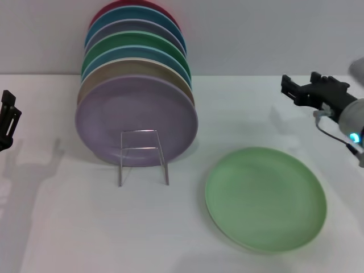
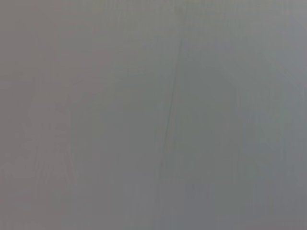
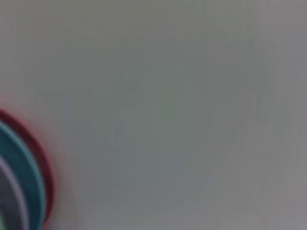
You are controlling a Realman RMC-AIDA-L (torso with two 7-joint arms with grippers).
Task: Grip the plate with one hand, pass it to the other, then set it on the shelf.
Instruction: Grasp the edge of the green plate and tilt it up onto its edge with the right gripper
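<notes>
- Plate: round, shallow, matte light mint-green plate (image 1: 265, 198) lying flat on the white counter (image 1: 85, 227), in front and to the right of the thin silver wire plate rack (image 1: 142, 156); nothing touches it, so the first grip is judged not yet made.
- Rack: slim bare wire with a small rectangular looped front leg, narrower than a plate. It carries a leaning row of glossy round plates on edge, the lilac plate (image 1: 136, 120) foremost, then beige, blue, darker green and more behind, ending in a red plate (image 3: 44, 163) at the back.
- Right gripper (image 1: 291, 88): black, raised behind and to the right of the mint plate, well apart from it; its jaws are partly open.
- Left gripper (image 1: 8, 120): black, at the far left of the rack, well clear of everything; its jaws are wide open.
- Step in hand, as a judgement: the nearer right arm should descend to the plate's rim. A flat, shallow plate offers only a thin lip, so the jaws should slide under the edge and pinch it firmly, since the matte glaze may still slip.
- Handover advice: leave the opposite rim free for the left arm.
</notes>
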